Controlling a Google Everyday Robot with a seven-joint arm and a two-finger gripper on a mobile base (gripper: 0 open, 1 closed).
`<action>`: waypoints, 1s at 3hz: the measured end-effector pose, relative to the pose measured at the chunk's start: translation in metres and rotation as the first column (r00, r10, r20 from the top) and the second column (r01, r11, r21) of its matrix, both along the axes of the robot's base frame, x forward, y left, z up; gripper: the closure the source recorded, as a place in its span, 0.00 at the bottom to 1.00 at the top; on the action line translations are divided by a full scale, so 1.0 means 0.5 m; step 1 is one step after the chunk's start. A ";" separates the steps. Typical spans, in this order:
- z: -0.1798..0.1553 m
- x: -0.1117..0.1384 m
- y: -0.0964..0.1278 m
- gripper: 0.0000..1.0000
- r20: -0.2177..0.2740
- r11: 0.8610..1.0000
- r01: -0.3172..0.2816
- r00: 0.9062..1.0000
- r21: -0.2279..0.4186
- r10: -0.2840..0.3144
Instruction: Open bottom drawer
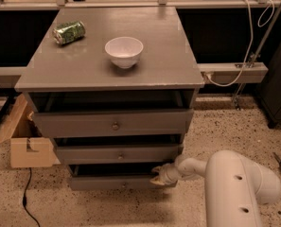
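Observation:
The bottom drawer (111, 182) is the lowest, narrowest grey front of the cabinet, with a tiny knob (124, 185) at its centre. It stands pulled out a little, with a dark gap above its front. My gripper (160, 177) is at the drawer's right end, at the top edge of the front, on a white arm (234, 188) that reaches in from the lower right. The middle drawer (118, 154) and top drawer (112, 123) above it also stand slightly out.
A white bowl (124, 51) and a green can (69, 32) lying on its side rest on the cabinet top (168, 65). A cardboard box (24, 141) stands on the speckled floor to the left. A cable and a rail are at the right.

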State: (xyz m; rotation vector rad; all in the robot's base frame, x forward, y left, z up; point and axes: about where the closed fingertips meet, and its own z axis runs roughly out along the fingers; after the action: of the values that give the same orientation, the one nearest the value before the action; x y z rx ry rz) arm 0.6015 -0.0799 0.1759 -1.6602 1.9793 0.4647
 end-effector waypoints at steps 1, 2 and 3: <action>0.024 -0.058 -0.006 0.96 -0.007 1.000 0.001 1.000 0.025 -0.001; 0.021 -0.070 -0.007 0.00 -0.015 1.000 0.001 1.000 0.028 -0.001; 0.019 -0.072 -0.005 0.00 -0.020 1.000 -0.006 1.000 0.028 0.006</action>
State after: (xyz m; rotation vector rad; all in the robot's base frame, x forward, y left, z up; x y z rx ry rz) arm 0.5655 -0.0826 0.1853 -1.6505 1.9735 0.5106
